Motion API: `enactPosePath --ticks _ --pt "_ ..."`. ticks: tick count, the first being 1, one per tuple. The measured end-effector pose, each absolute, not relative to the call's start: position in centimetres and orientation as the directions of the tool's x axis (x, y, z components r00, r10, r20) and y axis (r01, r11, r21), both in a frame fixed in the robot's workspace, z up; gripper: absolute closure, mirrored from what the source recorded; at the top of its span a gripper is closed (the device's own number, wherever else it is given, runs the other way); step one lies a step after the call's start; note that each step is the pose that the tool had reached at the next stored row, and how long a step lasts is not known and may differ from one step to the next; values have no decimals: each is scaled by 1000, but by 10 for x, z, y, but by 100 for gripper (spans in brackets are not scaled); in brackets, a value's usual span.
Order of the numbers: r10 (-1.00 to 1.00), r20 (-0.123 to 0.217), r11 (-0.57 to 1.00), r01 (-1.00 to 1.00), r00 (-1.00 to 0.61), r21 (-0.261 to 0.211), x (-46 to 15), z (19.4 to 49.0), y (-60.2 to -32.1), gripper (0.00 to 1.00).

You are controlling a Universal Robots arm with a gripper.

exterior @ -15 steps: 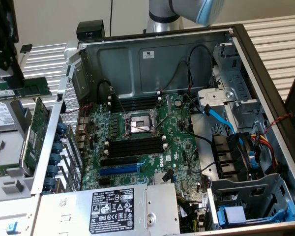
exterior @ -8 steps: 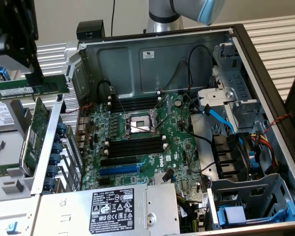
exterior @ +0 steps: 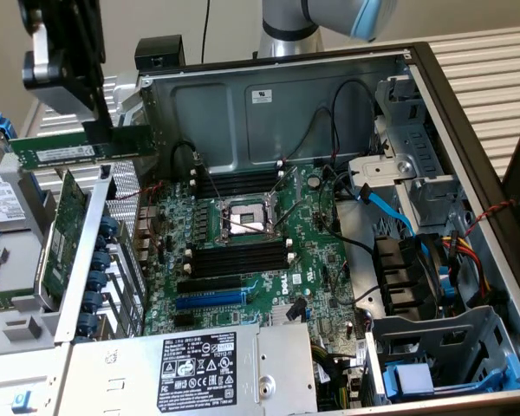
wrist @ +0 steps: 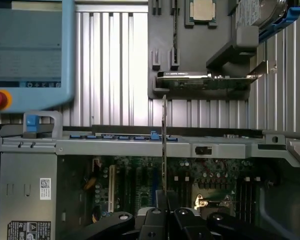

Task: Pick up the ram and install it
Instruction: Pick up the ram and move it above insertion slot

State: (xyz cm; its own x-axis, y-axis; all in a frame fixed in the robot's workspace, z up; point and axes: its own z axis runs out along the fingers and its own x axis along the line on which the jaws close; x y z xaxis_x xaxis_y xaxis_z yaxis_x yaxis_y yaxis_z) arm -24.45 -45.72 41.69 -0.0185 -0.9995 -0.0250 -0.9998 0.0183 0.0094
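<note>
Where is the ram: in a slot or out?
Out. The end effector holds the ram in the air, well clear of the black slots in the open case.

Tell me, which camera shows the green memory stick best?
The exterior view: the ram shows its flat green side and white label, gripped by the pincer beside the open computer case. The wrist view catches the ram edge-on, as just a thin strip.

The ram [exterior: 69, 149] is a matt green circuit board with a white, paper-like label. The case [exterior: 329, 95] is bare grey sheet metal with a dull sheen, its clips [exterior: 96, 282] smooth blue plastic. The worktop [exterior: 481, 61] is ribbed pale metal, and the gripper [exterior: 99, 135] is matt black.
</note>
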Motion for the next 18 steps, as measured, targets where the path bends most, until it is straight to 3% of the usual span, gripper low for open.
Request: enactPosePath --ticks 18 --pt "-1000 -19 18 -1000 -19 16 -190 416 -435 88"
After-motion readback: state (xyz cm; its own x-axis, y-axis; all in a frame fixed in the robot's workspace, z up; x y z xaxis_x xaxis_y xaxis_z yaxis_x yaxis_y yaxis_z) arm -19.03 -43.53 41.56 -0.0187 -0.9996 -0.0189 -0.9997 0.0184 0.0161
